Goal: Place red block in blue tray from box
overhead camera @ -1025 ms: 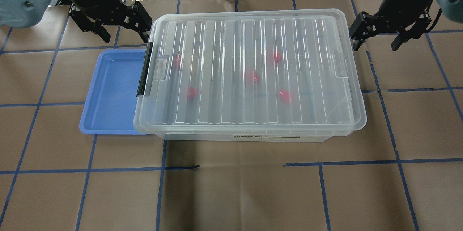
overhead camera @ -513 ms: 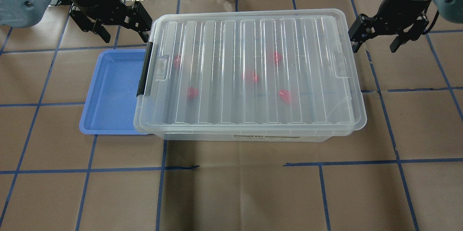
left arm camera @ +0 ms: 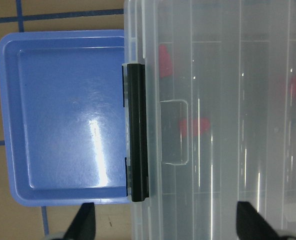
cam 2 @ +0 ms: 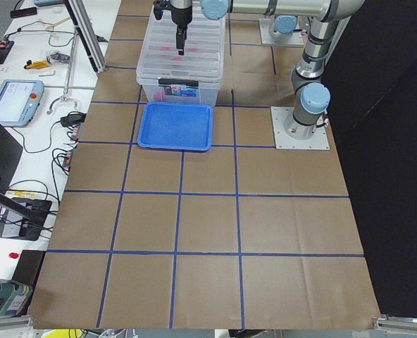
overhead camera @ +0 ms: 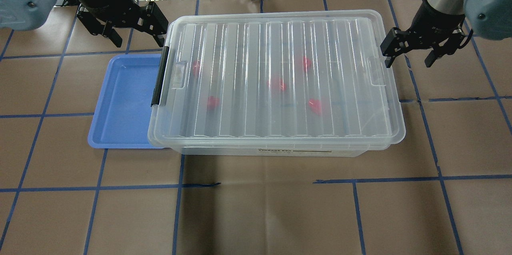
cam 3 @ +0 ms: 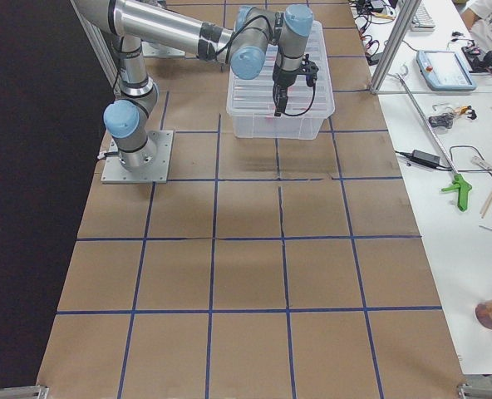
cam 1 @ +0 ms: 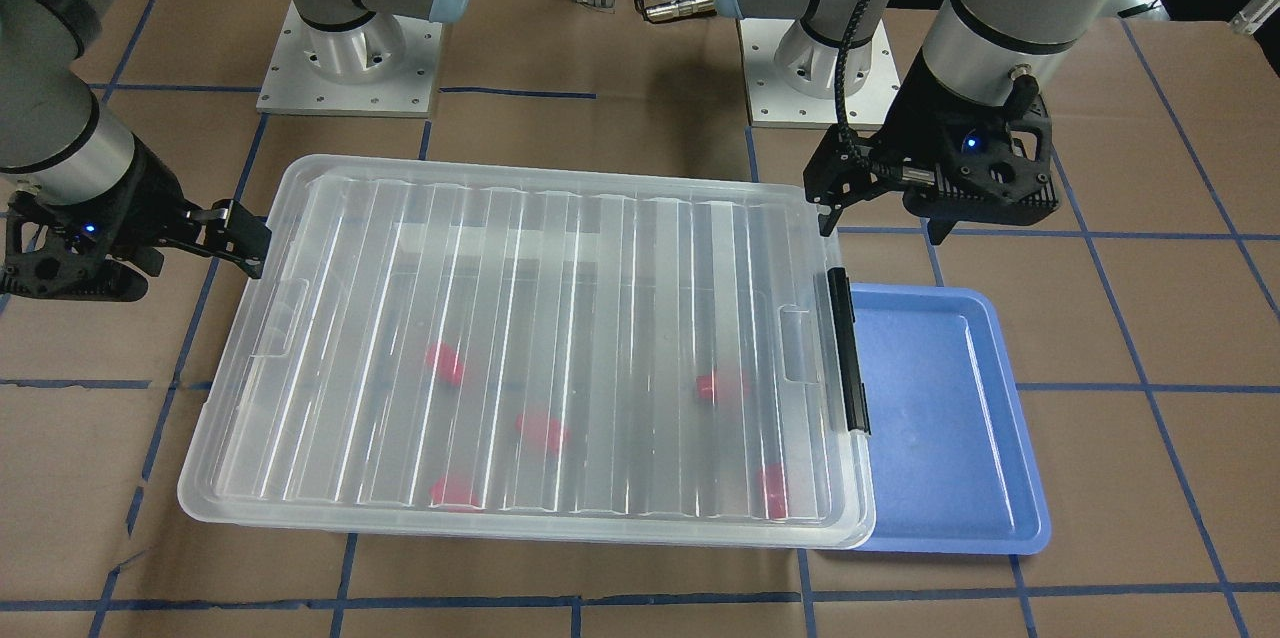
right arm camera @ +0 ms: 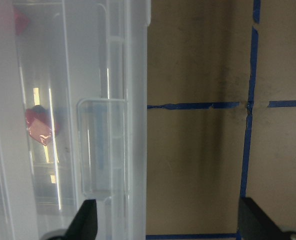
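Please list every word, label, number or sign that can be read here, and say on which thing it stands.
"STORAGE BOX": faint, on the label strip on the box side wall, overhead view.
Rest of that strip: too small to read.
The sticker on the box end, below the latch bar: too blurred to read.
The pendant screen on the side bench: unreadable.
On the blue tray: no text visible.

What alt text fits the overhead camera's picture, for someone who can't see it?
A large clear plastic storage bin with its ribbed lid shut holds five small red blocks. A shallow empty blue plastic tray lies at its black-latched end. The left gripper and right gripper hover open at either end.
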`<control>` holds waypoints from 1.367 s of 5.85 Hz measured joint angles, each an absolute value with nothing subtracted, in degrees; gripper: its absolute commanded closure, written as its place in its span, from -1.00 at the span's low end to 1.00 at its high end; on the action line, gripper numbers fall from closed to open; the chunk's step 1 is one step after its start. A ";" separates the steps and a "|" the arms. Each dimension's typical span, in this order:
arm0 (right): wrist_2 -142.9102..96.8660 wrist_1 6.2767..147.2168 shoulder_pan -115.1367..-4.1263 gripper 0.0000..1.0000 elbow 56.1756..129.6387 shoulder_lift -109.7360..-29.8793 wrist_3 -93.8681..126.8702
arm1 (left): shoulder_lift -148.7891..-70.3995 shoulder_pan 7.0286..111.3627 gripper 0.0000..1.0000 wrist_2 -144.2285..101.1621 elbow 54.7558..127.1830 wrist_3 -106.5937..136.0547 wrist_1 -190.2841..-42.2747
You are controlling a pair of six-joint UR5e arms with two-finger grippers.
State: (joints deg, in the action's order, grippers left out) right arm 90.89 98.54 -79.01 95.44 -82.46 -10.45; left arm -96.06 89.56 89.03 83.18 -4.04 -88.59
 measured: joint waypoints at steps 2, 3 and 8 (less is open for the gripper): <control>93.55 103.09 -79.01 -1.00 99.32 -82.47 -13.81 | -96.06 89.63 -0.96 89.03 83.21 -4.01 -88.40; 93.68 103.53 -79.03 -1.00 100.08 -82.51 -14.35 | -96.11 89.64 -0.96 89.03 83.23 -3.97 -88.20; 93.89 103.96 -79.10 -1.00 100.59 -81.95 -18.15 | -96.23 89.65 -0.96 89.03 83.23 -3.95 -88.07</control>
